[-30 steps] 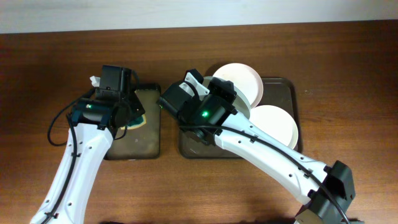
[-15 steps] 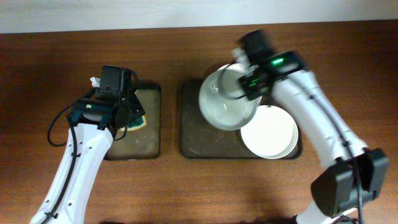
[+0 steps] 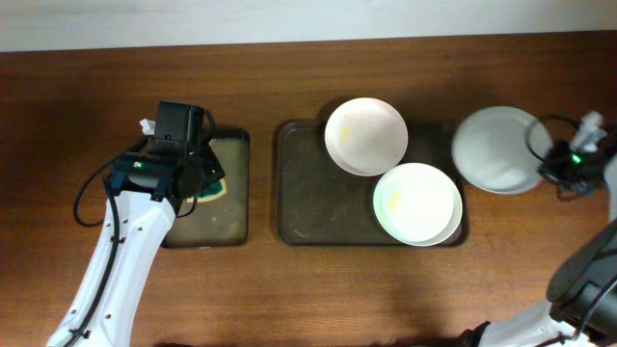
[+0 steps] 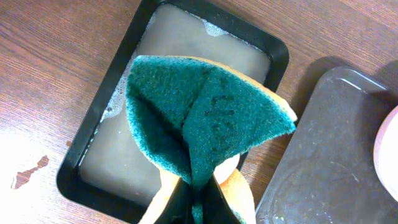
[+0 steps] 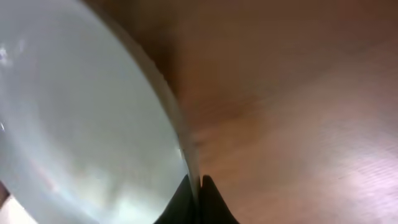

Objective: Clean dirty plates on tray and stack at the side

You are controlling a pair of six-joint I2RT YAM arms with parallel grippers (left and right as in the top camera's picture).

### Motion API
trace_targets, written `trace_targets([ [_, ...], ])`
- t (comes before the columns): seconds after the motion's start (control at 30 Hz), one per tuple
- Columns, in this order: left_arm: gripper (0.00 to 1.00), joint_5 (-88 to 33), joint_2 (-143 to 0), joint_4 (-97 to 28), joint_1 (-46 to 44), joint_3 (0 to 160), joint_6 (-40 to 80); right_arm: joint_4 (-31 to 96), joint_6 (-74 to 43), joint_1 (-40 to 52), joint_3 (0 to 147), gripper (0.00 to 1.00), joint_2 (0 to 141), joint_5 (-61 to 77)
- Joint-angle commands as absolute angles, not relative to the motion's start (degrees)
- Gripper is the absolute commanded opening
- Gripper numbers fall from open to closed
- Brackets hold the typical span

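Three white plates lie on the dark brown tray (image 3: 308,207): one (image 3: 365,135) at the back with a faint yellow smear, two stacked at the front right, the top one with a yellow smear. A fourth white plate (image 3: 496,149) is off the tray to the right, above the table. My right gripper (image 3: 551,166) is shut on its rim; in the right wrist view the rim (image 5: 186,163) sits pinched between the fingertips (image 5: 198,190). My left gripper (image 3: 198,178) is shut on a folded green and yellow sponge (image 4: 205,118) over the narrow black tray (image 4: 81,180).
The narrow black tray (image 3: 231,226) holds soapy water and stands left of the brown tray. A pale wall edge runs along the back of the table. Bare wood lies to the right of the brown tray under the held plate.
My right arm has swung from over the brown tray's left part to the far right, carrying a plate off the tray. The left arm and sponge have not moved.
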State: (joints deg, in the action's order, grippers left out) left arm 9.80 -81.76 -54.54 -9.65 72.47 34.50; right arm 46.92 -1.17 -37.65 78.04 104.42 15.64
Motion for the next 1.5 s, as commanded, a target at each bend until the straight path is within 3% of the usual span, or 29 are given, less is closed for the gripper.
trace_targets([
  [0.0,0.0,9.8,-81.6,-54.2,-9.3,72.2,33.6,41.2,-13.1,-44.6,72.2,0.04,104.6,17.4],
  [0.13,0.0,9.8,-81.6,-54.2,-9.3,72.2,33.6,34.7,-16.5,-48.8,68.4,0.04,104.7,17.4],
  [0.37,0.0,9.8,-81.6,-54.1,-9.3,72.2,33.6,29.9,-16.6,-46.2,68.0,0.05,105.0,17.4],
  [0.4,0.0,9.8,-81.6,-54.1,-9.3,72.2,33.6,29.7,-16.6,-45.3,68.1,0.13,105.1,17.4],
  [0.47,0.0,9.8,-81.6,-54.1,-9.3,72.2,33.6,29.5,-16.6,-43.7,68.0,0.54,105.2,17.3],
  [0.67,0.0,9.8,-81.6,-54.1,-9.3,72.2,33.6,28.9,-15.6,-38.6,68.1,0.8,105.2,18.9],
  [0.83,0.0,9.8,-81.6,-53.9,-9.3,72.2,33.6,25.0,-4.7,-27.5,68.4,0.82,105.2,32.7],
  [0.97,0.0,9.8,-81.6,-53.9,-9.3,72.2,33.6,20.3,-4.7,-14.9,68.5,0.82,105.2,25.7],
  [1.1,0.0,9.8,-81.6,-53.8,-9.3,72.2,33.6,17.8,-4.4,-6.5,68.5,0.9,105.5,14.3],
  [1.27,0.0,9.8,-81.6,-53.7,-9.3,72.2,33.6,13.4,-3.6,1.3,68.5,0.9,109.0,2.1],
  [1.33,0.0,9.8,-81.6,-53.7,-9.4,72.2,33.6,11.9,-3.6,2.0,68.5,0.9,111.0,2.3],
  [1.47,0.0,9.8,-81.6,-53.7,-9.4,72.2,33.6,9.8,-3.6,2.5,68.5,0.79,114.3,6.1],
])
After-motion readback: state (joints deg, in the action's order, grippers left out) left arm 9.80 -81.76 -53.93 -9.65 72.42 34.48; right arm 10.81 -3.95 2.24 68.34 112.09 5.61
